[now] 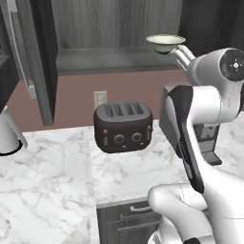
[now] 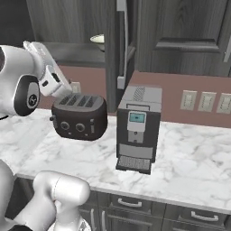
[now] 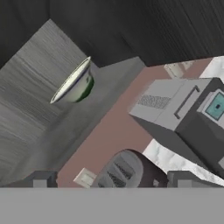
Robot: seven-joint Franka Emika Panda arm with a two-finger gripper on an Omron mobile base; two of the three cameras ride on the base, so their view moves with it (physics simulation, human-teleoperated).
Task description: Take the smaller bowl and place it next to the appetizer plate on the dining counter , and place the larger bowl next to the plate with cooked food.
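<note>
Smaller bowl [image 1: 165,43] toward back of shelf [image 1: 109,59]; gripper [image 3: 111,180] fingers spread, well apart

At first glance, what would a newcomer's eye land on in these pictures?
Probably the black toaster in the middle of the marble worktop, with the grey coffee machine standing just beside it. Next, the small cream bowl sitting up in the open dark cabinet above them. The white arm reaches up toward that shelf, and its open gripper is short of the bowl.
</note>
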